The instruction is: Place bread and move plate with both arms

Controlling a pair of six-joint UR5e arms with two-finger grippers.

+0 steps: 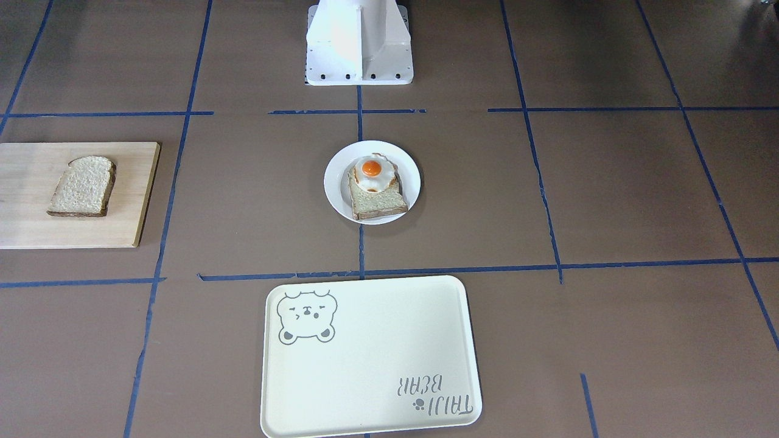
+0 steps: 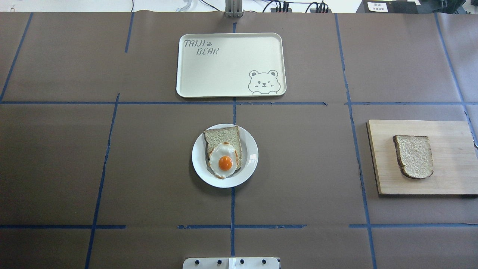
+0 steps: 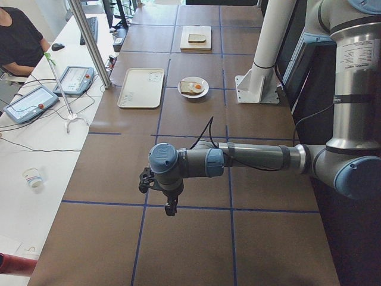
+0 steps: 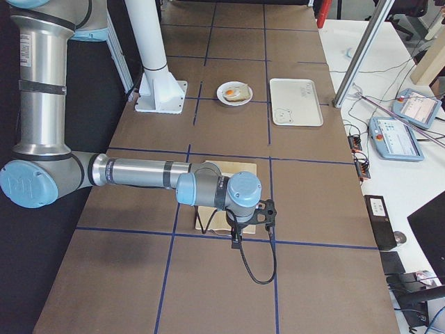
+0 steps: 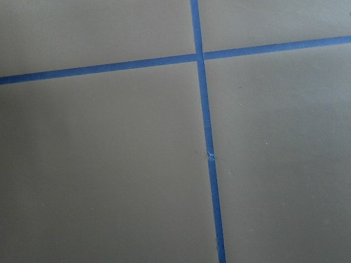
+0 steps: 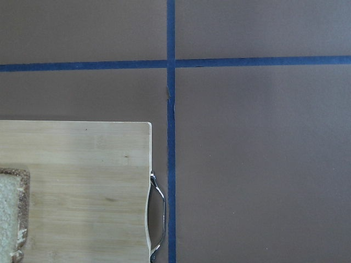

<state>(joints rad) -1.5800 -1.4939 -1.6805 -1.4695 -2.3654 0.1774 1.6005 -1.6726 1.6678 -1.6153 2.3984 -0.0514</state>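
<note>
The bread (image 2: 413, 156) sits on the right, near the right gripper (image 4: 235, 242); its jaws are apart.

A square-ish slice of speckled grey-tan wholegrain bread with dark brown crust (image 2: 413, 156) is laid flat on a pale wooden board (image 2: 448, 179) at the right of the surface (image 2: 298, 168). A small round white plate (image 2: 251, 157) is set at the centre, well apart.
</note>
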